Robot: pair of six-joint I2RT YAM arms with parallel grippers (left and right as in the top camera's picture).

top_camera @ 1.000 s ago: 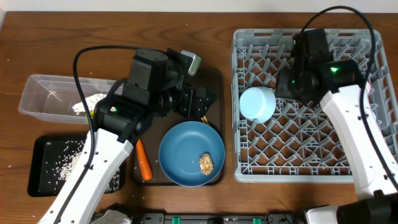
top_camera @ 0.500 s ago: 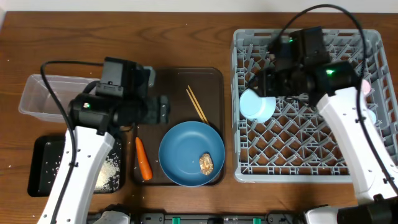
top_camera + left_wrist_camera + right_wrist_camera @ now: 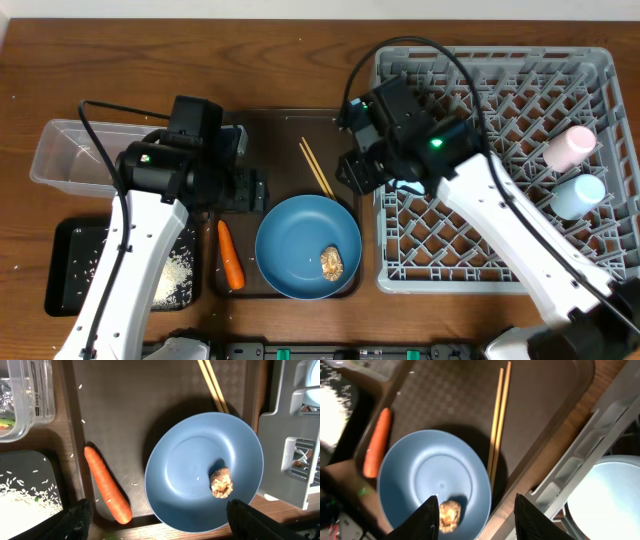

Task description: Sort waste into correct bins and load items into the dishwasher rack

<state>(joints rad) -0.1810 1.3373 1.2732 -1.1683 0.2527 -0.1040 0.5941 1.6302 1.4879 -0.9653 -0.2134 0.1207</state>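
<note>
Right now the lump (image 3: 333, 262) sits on the plate (image 3: 295, 235), off-centre toward its right side. The plate lies on the brown tray (image 3: 285, 130). We see the carrot (image 3: 231, 255) on that tray too, just beside the plate's left rim. The chopsticks (image 3: 318, 168) lie side by side behind the plate, with their ends meeting its rim. A few grains are scattered on the tray.

Left of the brown tray stands the black tray (image 3: 70, 300), with rice (image 3: 175, 275) heaped at its right end. The tub (image 3: 60, 150) stands behind it. We cannot tell what the tub holds, as the arm covers most of it.

On the right is the rack (image 3: 500, 270). The pink cup (image 3: 568, 146) and the blue cup (image 3: 578, 195) are at its right side, one just beside the other. The right wrist view shows the bowl (image 3: 607, 495) inside the rack, by its left wall.

The left claw (image 3: 159, 517) hangs above the carrot and plate, its fingers spread wide and holding nothing. The right claw (image 3: 477, 515) hangs over the brown tray's right edge near the rack wall, parted and empty as well.
</note>
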